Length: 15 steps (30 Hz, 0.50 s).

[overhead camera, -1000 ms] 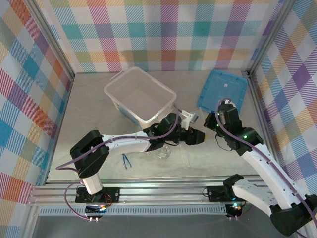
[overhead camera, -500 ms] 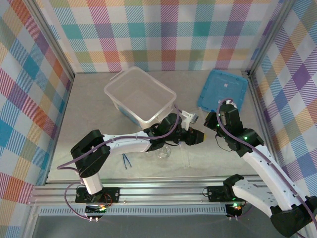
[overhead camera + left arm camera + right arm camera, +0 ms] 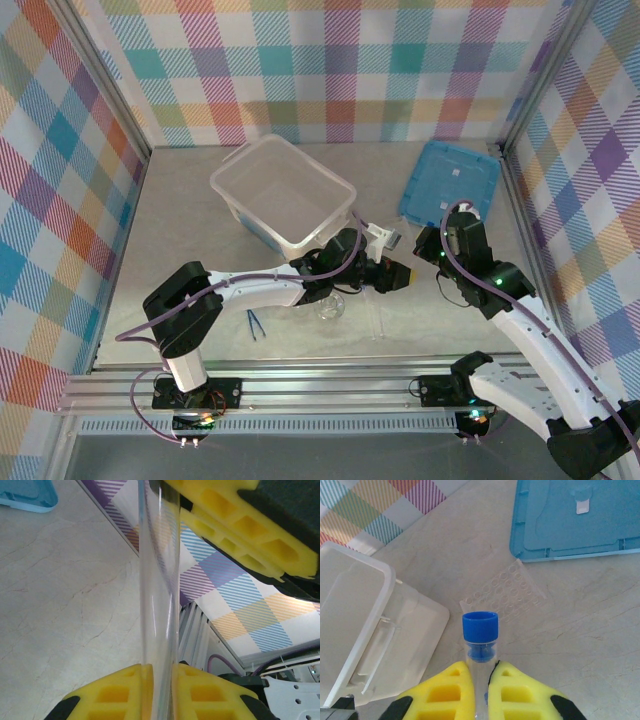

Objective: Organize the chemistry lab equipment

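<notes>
Left gripper [image 3: 159, 677] is clenched on a clear tube [image 3: 159, 580]. The tube runs straight up the middle of the left wrist frame, pinched between the 2 yellow pads [image 3: 120, 692] at the bottom edge. Can't see a cap or either end there.

Right gripper [image 3: 481, 672] is clenched on the same tube [image 3: 480, 628], its blue cap pointing up-frame, centre of the right wrist frame over the table [image 3: 580, 630]. A clear dimpled tray [image 3: 502, 592] lies just above it in frame. Plastic box [image 3: 360, 630] at left, blue lid [image 3: 580, 515] upper right.

Top view: both wrists sit close together right of centre. A small clear glass vessel [image 3: 330, 306] is just below the left arm, tweezers [image 3: 255, 323] lower left of centre.

My read of the step: both grippers hold the same tube; right should let go before left carries it to the box.
- The tube looks slick, so lift slowly and vertically, with no wrist roll until it's clear.
- Keep off the right gripper; there's little room.
- Come over the box wall from above and lower inside before letting go.
- Risks: the tube pivots in the pads, or the forearm sweeps the glass vessel.
</notes>
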Available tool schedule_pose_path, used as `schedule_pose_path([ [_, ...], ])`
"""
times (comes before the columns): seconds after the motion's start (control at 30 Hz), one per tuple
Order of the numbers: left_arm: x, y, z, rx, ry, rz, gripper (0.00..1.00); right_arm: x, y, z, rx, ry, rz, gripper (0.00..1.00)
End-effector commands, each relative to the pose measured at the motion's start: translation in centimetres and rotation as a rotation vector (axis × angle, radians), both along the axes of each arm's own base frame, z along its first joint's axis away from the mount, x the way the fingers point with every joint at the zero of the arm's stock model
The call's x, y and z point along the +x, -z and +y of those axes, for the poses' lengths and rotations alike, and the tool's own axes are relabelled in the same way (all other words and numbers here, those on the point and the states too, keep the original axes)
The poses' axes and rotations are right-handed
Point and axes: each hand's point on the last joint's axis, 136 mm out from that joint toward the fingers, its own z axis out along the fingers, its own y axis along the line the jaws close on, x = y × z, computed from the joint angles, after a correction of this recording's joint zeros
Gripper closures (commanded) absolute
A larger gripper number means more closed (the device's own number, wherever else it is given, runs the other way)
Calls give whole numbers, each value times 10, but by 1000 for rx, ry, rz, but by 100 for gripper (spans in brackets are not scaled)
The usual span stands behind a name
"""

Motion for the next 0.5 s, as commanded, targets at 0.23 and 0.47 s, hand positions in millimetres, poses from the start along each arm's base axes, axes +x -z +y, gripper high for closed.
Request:
schedule_pose_path([
  [0.23,5,-16,-3,-28,18,-35,94,2,-8,0,19,4,-35,87],
  [0.47,8,-20,2,-23,11,-59,96,4,-12,0,10,-1,-42,72],
])
